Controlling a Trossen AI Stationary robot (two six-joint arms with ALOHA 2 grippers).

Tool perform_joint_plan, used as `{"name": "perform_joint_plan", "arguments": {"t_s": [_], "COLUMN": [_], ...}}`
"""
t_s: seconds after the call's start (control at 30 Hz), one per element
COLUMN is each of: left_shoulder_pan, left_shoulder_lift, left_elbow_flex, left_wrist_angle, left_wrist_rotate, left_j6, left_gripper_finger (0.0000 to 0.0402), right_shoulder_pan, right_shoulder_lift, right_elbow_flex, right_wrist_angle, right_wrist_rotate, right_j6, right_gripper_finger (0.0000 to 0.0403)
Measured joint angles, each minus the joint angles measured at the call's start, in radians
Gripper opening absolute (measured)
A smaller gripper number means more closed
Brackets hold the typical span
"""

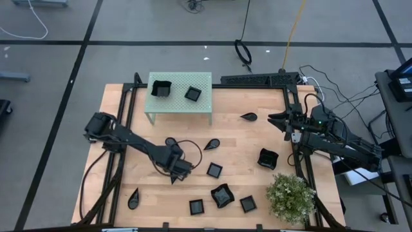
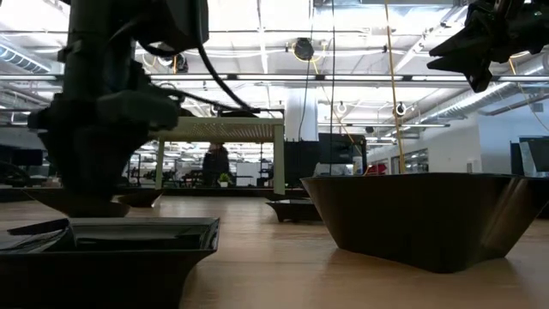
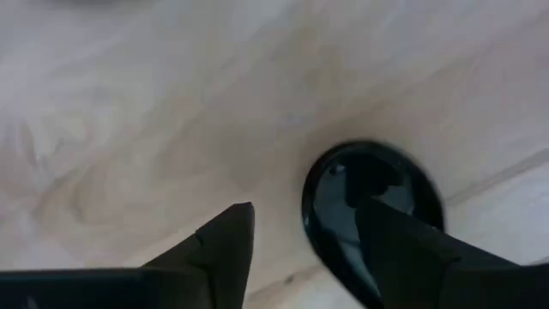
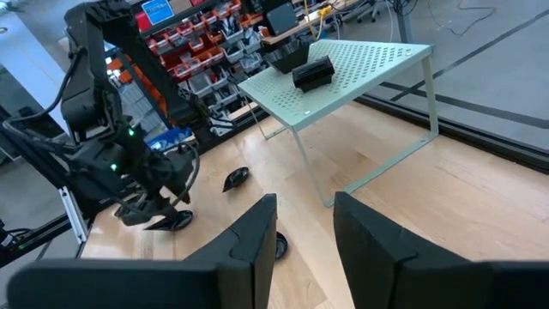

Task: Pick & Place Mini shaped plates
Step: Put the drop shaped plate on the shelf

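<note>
Pale wooden table (image 1: 244,138) under a workshop ceiling, bearing a green perforated platform (image 1: 181,96) at its far edge and a small potted plant (image 1: 291,196) at the near right corner; mini shaped plates, glossy black, scattered across the boards, two of them already on the platform (one square (image 1: 192,93), one larger with a raised rim (image 1: 159,88)); the rest lay on the table, among them a teardrop (image 1: 211,144) near the middle and a square (image 1: 214,171) just beside the left arm. Left gripper (image 1: 179,169), low over the table centre, fingers (image 3: 225,240) spread apart and holding nothing, one finger overlapping a rounded plate (image 3: 343,184) in its wrist view; step judged as lining up a pick; next move would call for the jaws to straddle that plate's rim before closing. Right gripper (image 1: 284,120) hung raised over the right side, fingers parted and empty, arm apparently waiting.
</note>
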Motion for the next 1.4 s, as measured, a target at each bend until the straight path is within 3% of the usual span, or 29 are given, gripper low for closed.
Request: {"name": "perform_joint_plan", "arguments": {"t_s": [0.17,0.3,0.63,0.9,1.2,1.4], "left_shoulder_pan": [-0.011,-0.009,-0.008,0.0,0.004,0.031], "left_shoulder_lift": [0.029,0.039,0.035,-0.063,-0.264,-0.36], "left_elbow_flex": [0.002,0.004,0.002,-0.003,-0.002,-0.002], "left_wrist_angle": [0.031,0.047,0.055,0.092,0.125,0.298], "left_wrist_rotate": [0.038,0.039,0.066,0.06,-0.153,-0.344], "left_j6": [-0.025,-0.016,-0.019,-0.018,0.018,0.132], "left_gripper_finger": [0.02,0.0168,0.0014,0.0006,0.0005,0.0014], "right_shoulder_pan": [0.0,0.0,0.0,0.0,0.0,0.0], "right_shoulder_lift": [0.0,0.0,0.0,0.0,0.0,0.0], "right_elbow_flex": [0.0,0.0,0.0,0.0,0.0,0.0], "right_wrist_angle": [0.0,0.0,0.0,0.0,0.0,0.0], "right_wrist_rotate": [0.0,0.0,0.0,0.0,0.0,0.0], "right_j6": [0.0,0.0,0.0,0.0,0.0,0.0], "right_gripper_finger": [0.0105,0.0105,0.0105,0.0105,0.0105,0.0105]}}
